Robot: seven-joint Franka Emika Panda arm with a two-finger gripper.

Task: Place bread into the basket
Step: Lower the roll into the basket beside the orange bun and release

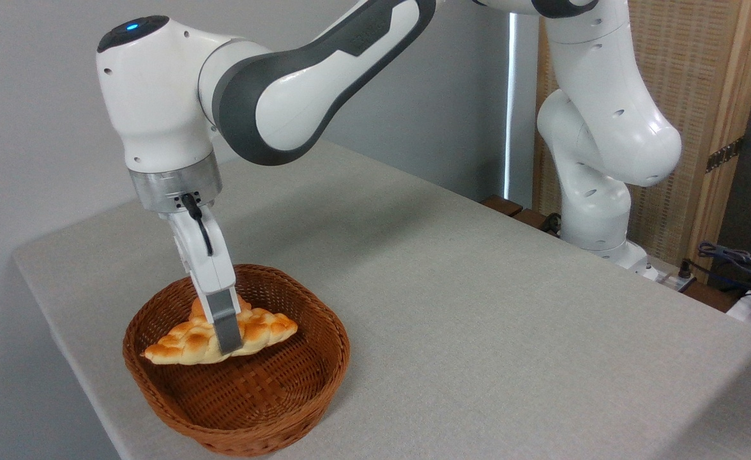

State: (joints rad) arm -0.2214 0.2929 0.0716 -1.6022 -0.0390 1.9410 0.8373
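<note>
While the claw (pixel 227 342) opens around the bread (pixel 184 342) at its middle, the loaf lies inside the basket (pixel 324 377), pointing from 8 to 2 o'clock; a small bun (pixel 198 309) peeks behind it. The basket sits at the table's (pixel 477 306) 8 o'clock corner.

yellow-orange bread (pixel 184 342), red-brown basket (pixel 273 409)

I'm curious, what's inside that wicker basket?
The braided bread, being released by the tool, sits within the basket. Something orange peeks behind it, mostly covered.

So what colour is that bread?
Pale yellow bread with golden-orange browned bumps, seen in the one camera view.
</note>
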